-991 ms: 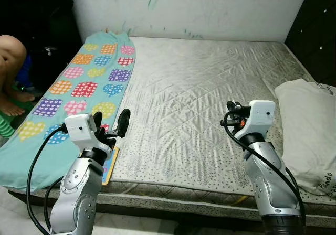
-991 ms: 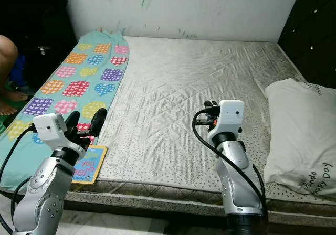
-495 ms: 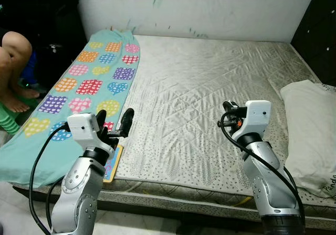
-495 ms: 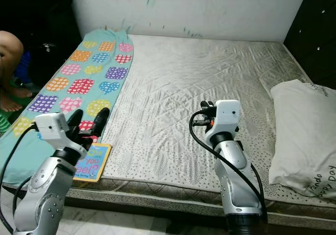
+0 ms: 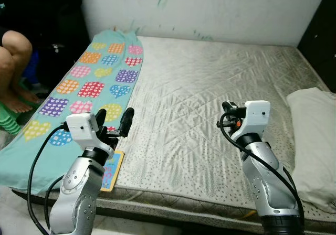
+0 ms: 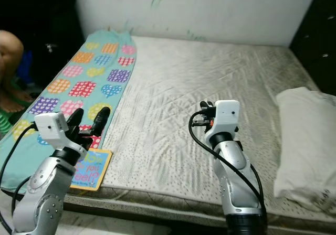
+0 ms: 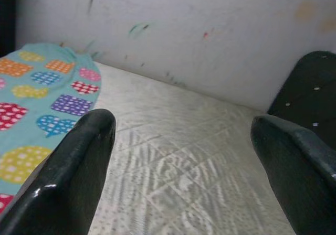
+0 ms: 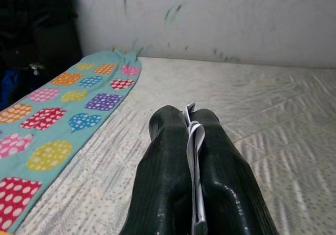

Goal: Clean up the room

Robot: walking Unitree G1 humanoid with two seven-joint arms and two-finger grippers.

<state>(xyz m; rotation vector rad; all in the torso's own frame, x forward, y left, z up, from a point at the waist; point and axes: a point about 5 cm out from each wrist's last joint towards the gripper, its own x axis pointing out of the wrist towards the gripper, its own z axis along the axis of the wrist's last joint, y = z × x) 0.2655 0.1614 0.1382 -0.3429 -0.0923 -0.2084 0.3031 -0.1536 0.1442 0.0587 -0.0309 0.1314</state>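
Observation:
A colourful children's book point(image 6: 90, 163) lies at the front left edge of the bare mattress point(image 5: 210, 83), partly on a teal blanket point(image 5: 89, 83) printed with dotted hearts. My left gripper point(image 5: 114, 120) hovers open high above the bed, its fingers point(image 7: 79, 161) wide apart. Over the mattress's front middle, my right gripper point(image 5: 226, 108) is raised. In the right wrist view its fingers point(image 8: 168, 156) are pressed together on a thin white slip of paper point(image 8: 193, 140). A white pillow point(image 5: 312, 135) lies at the right edge.
A person's bare legs point(image 5: 16, 51) show at the far left beside the bed. A white wall point(image 5: 210, 7) with paint marks stands behind the mattress. A dark panel point(image 6: 320, 30) borders the right side. The mattress's front edge drops to the floor.
The camera has shifted, so the pillow sits further right and the book shows more fully. Both arms hold much the same pose; the grippers' states are unchanged.

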